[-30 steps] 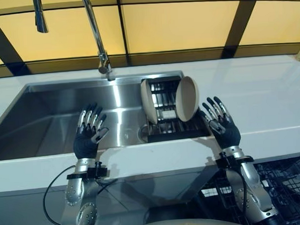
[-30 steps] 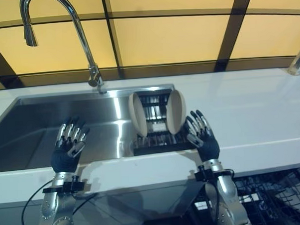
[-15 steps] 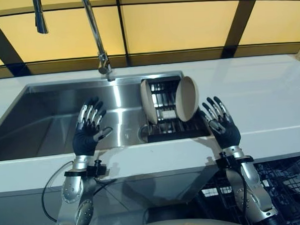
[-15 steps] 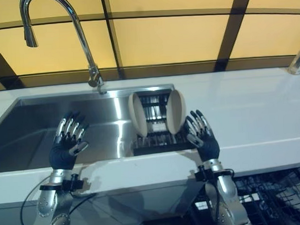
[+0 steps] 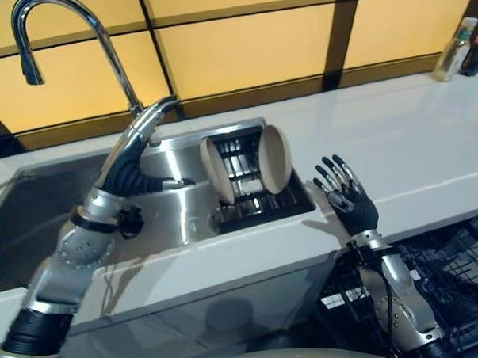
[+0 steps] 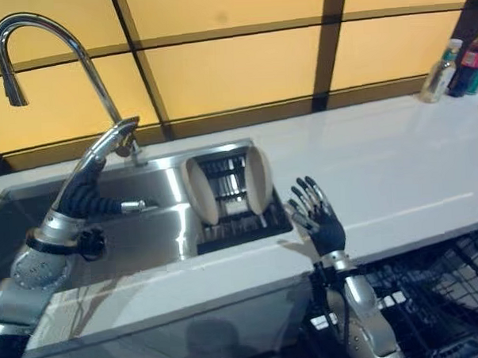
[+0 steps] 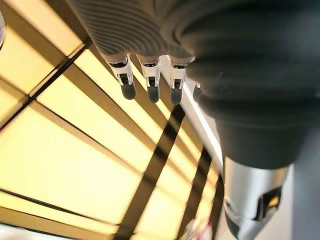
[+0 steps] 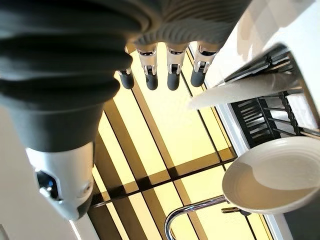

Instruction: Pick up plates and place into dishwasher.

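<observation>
Your left hand [image 5: 135,164] reaches up left of centre with fingers straight over the sink [image 5: 177,221], your right hand [image 5: 349,202] hovers spread wide at centre right above the white surface [image 5: 397,156], and both plates [image 5: 274,159] stand upright in the rack [image 5: 260,210] between them.

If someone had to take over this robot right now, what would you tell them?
Left hand: open, raised over the sink, holding nothing.
Right hand: open, above the counter edge beside the rack, holding nothing.
Two plates stand on edge in the rack inside the sink.
The dishwasher basket shows at lower right.
Done: nothing yet. Left: grasp each plate and move both to the dishwasher.
</observation>
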Controlling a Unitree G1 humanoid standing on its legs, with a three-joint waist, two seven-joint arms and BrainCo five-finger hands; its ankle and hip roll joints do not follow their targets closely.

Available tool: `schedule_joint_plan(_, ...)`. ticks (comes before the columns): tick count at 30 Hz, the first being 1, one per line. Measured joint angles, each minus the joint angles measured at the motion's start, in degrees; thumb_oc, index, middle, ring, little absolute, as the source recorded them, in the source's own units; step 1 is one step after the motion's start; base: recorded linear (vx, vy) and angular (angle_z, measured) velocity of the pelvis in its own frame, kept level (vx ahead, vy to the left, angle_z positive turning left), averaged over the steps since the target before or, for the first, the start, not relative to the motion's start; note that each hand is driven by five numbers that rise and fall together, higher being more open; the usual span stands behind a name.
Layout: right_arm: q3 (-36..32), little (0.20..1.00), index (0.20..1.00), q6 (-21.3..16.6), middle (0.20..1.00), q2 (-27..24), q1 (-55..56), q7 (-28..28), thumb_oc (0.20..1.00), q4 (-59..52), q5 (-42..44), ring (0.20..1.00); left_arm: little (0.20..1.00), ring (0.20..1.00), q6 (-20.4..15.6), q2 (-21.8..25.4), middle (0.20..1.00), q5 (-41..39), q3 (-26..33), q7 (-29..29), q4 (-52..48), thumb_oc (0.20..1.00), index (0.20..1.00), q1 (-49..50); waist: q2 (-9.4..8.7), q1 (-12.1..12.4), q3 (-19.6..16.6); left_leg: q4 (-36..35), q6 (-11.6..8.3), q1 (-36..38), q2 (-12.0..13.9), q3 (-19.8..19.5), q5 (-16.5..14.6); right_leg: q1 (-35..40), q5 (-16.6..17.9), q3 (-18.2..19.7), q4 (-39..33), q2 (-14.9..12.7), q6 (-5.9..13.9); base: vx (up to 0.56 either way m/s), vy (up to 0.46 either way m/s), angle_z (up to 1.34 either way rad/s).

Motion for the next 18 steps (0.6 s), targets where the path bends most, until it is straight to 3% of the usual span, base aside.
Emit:
schedule_joint_plan(4, -0.1, 1.000, 1.000, 0.8, 1.000, -2.0, -1.4, 0.0, 1.000, 0.3, 0.5, 1.000, 1.000, 1.000, 4.0, 11.4, 1.000, 12.1, -2.7, -0.5, 6.3, 1.000, 1.000, -3.9, 1.32, -0.6, 0.1, 0.0, -0.05, 0.0, 0.0, 0.4, 0.0, -0.1, 0.2, 0.2, 0.0, 0.0, 0.02, 0.03, 0.035, -0.03)
schedule_joint_plan(7, 0.0, 1.000, 1.000, 1.1, 1.000, -3.2, -1.7, 0.0, 1.000, 0.3, 1.3, 1.000, 1.000, 1.000, 5.2, 16.5, 1.000, 15.6, -4.8, -2.3, 8.5, 1.000, 1.000, -7.8, 2.05, -0.6, -0.1, 0.0, -0.10, 0.0, 0.0, 0.5, 0.0, -0.1, 0.2, 0.3, -0.1, 0.0, 0.01, 0.04, 0.007, -0.01)
schedule_joint_plan(11, 0.5, 1.000, 1.000, 1.0, 1.000, -3.4, -2.2, -0.3, 1.000, 0.5, 1.8, 1.000, 1.000, 1.000, 4.8, 22.0, 1.000, 19.1, -12.8, -5.8, 8.4, 1.000, 1.000, -17.1, 2.48, -0.6, -0.3, 0.2, -0.40, 0.1, 0.0, 0.5, 0.2, 0.0, 0.3, 0.2, 0.0, 0.0, -0.08, 0.04, -0.004, 0.00)
schedule_joint_plan(14, 2.1, 1.000, 1.000, 1.0, 1.000, -4.2, -3.4, -0.4, 1.000, 1.4, 2.5, 1.000, 1.000, 1.000, 2.5, 25.9, 1.000, 23.6, -19.9, -7.3, 8.4, 1.000, 1.000, -23.4, 2.79, -0.8, -0.5, 0.2, -0.41, 0.1, 0.0, 0.5, 0.2, 0.0, 0.3, 0.2, 0.0, 0.0, -0.06, 0.05, -0.007, -0.01)
schedule_joint_plan(18, 2.3, 1.000, 1.000, 0.9, 1.000, -5.5, -3.4, -0.9, 1.000, 1.7, 3.5, 1.000, 1.000, 1.000, 0.0, 29.3, 1.000, 23.8, -27.8, -7.0, 8.2, 1.000, 1.000, -31.7, 3.04, -2.0, -0.5, 0.2, -0.42, 0.2, 0.0, 0.6, 0.2, 0.0, 0.3, 0.3, 0.0, 0.0, -0.02, 0.05, -0.016, 0.00)
